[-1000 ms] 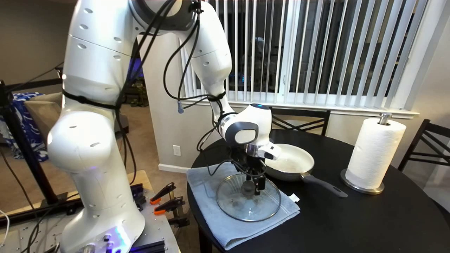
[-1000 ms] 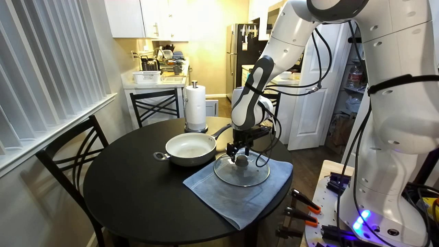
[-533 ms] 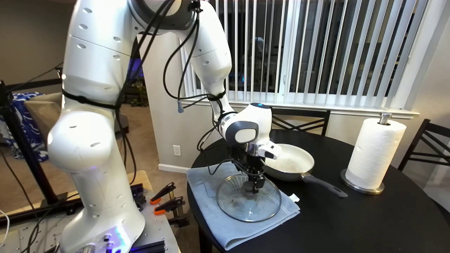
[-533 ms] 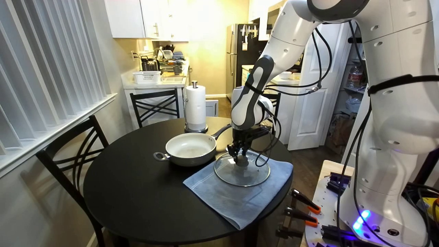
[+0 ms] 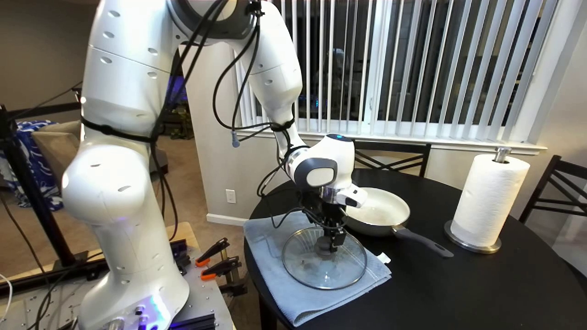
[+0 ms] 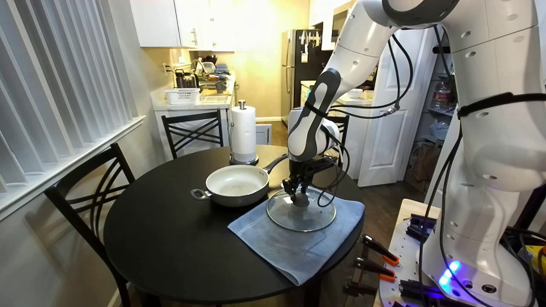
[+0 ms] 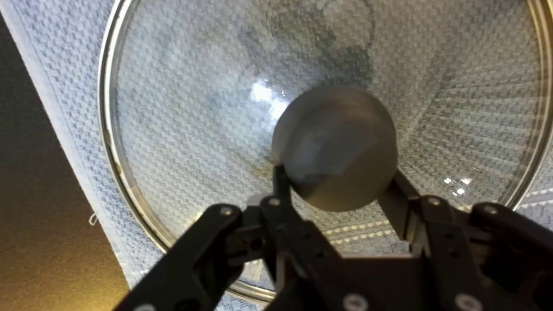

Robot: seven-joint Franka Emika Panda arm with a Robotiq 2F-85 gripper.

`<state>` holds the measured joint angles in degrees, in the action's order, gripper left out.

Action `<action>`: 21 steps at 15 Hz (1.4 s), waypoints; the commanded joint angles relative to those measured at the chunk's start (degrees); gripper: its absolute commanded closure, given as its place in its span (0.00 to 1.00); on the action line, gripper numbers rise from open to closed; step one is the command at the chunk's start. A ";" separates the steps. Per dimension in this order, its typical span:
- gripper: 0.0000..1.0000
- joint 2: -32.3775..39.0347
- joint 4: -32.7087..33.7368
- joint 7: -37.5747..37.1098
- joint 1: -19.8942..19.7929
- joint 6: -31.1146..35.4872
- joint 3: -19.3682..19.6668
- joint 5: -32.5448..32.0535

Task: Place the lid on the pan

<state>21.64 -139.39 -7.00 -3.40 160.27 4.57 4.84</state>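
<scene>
The round glass lid (image 5: 318,272) with its metal rim lies on the folded blue-grey cloth (image 6: 294,258), seen in both exterior views. Its dark knob (image 7: 339,142) rises at the centre. My gripper (image 7: 338,174) is shut on that knob, a finger against each side in the wrist view; the fingertips are partly hidden behind it. From above, the gripper (image 6: 295,195) reaches down onto the lid. Beside the cloth stands the pan (image 5: 383,207), uncovered, its cream inside showing. The pan (image 6: 238,181) is out of the wrist view.
A paper towel roll (image 5: 488,201) on a metal stand is beyond the pan's long handle (image 5: 424,241). The small loop handle (image 6: 200,194) sticks out opposite. Black chairs (image 6: 91,213) surround the round black table (image 6: 170,247). Cables (image 5: 293,215) hang around the wrist.
A second ago the fingers stood apart around the knob; by half a second ago they had closed on it. The lid lies practically where it was, and the arm has hardly moved.
</scene>
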 commanded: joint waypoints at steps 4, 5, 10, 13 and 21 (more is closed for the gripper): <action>0.03 -0.97 -1.04 -1.06 0.48 -0.76 1.17 -0.42; 0.01 -0.97 -1.07 -1.21 0.56 -0.84 1.40 -0.54; 0.00 -1.40 -1.28 -1.40 0.71 -2.89 2.00 -0.82; 0.00 -1.64 -1.35 -0.53 0.20 -4.45 1.32 -0.27; 0.26 -1.96 -1.75 0.37 -0.26 -5.28 0.28 0.37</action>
<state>21.62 -139.55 -7.04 -3.39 155.57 5.43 4.76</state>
